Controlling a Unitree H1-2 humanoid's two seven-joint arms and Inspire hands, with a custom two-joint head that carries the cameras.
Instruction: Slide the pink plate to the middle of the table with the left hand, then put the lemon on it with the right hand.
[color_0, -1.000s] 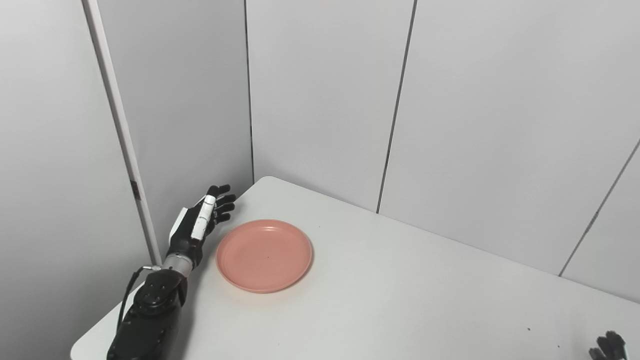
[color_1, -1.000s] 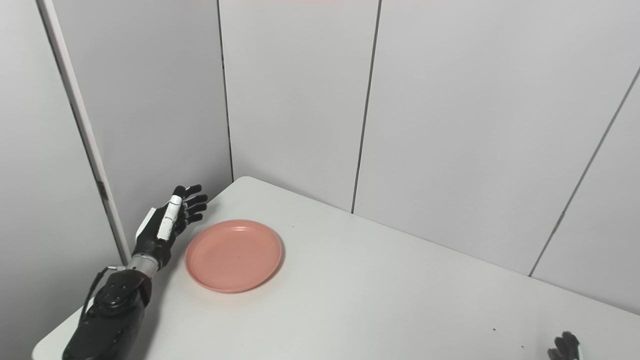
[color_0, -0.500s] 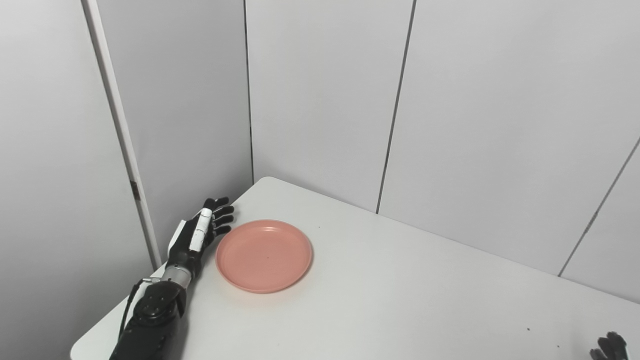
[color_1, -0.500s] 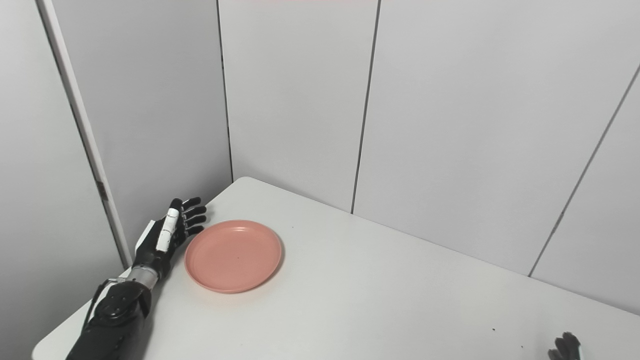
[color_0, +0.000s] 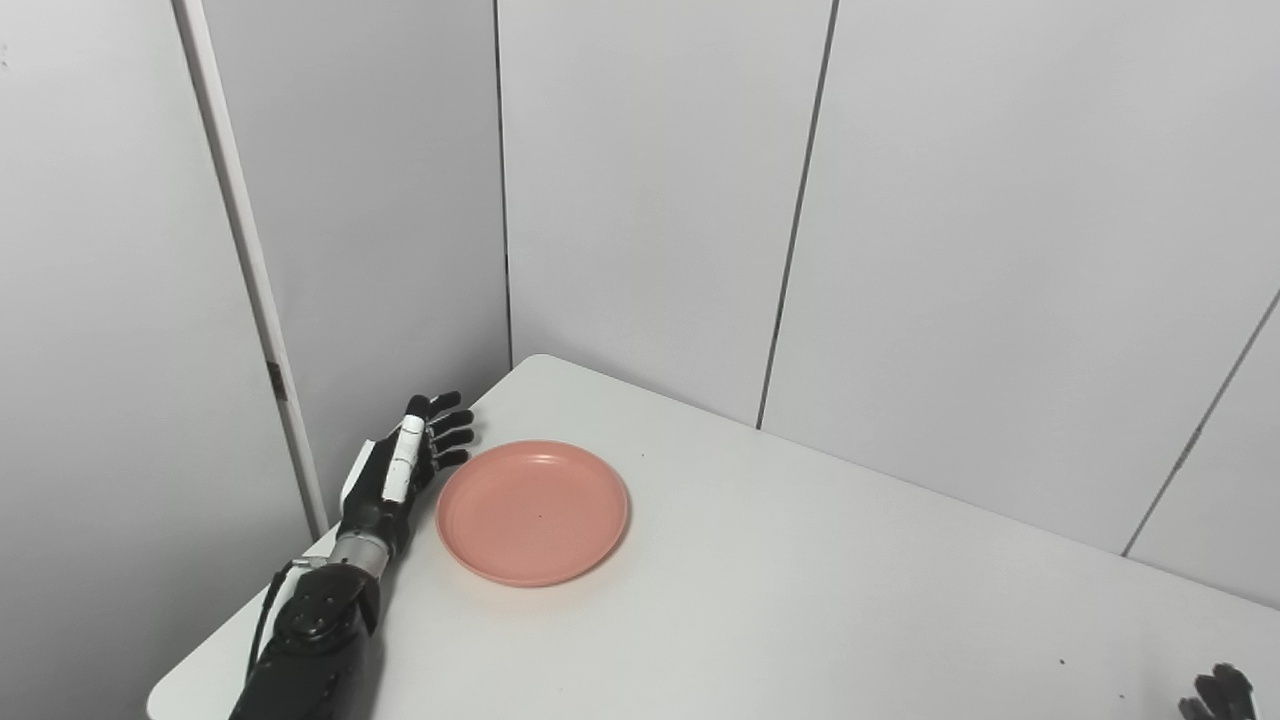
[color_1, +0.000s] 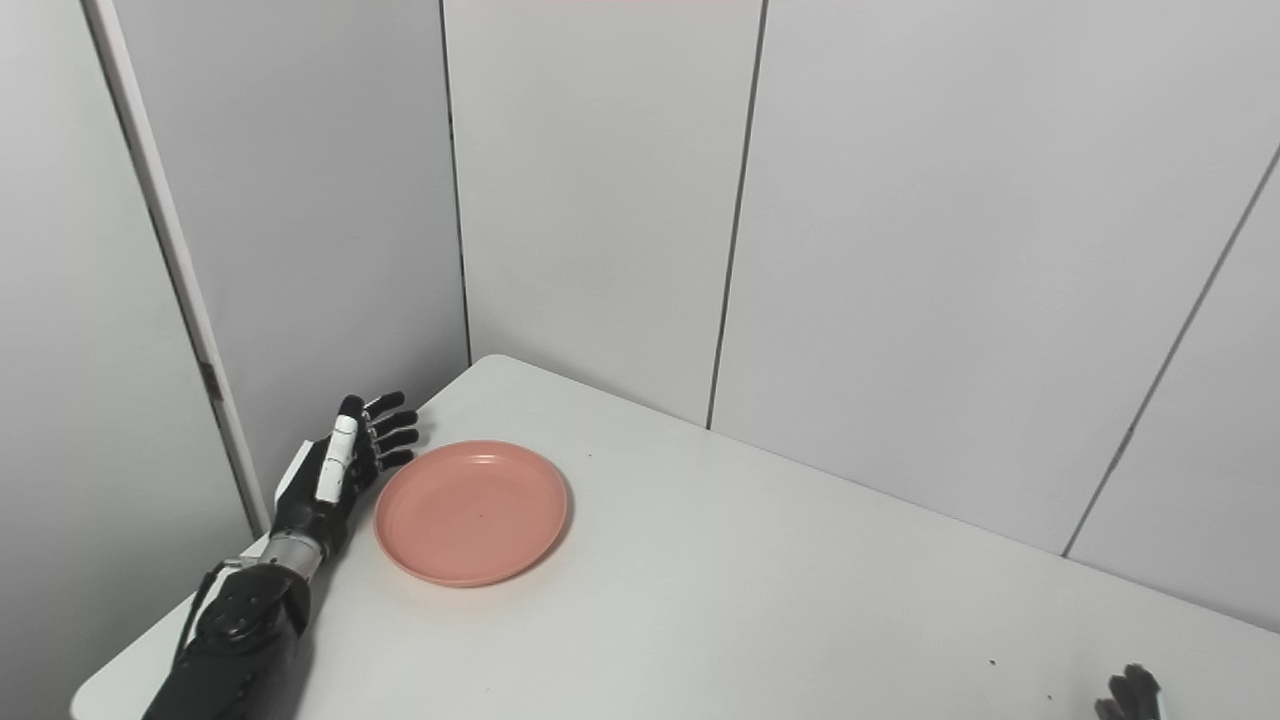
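Both views carry much the same scene; the right eye view shows a little more bare desk (color_1: 760, 600) to the right of the right hand. One pink plate (color_0: 532, 511) lies flat near the desk's left edge and far corner, with wide open surface to its right. The left hand (color_0: 400, 468) stands edge-up just beside the plate's left rim, fingers spread, holding nothing. Only fingertips of the right hand (color_0: 1217, 693) show (grip impossible to tell). No lemon shows.
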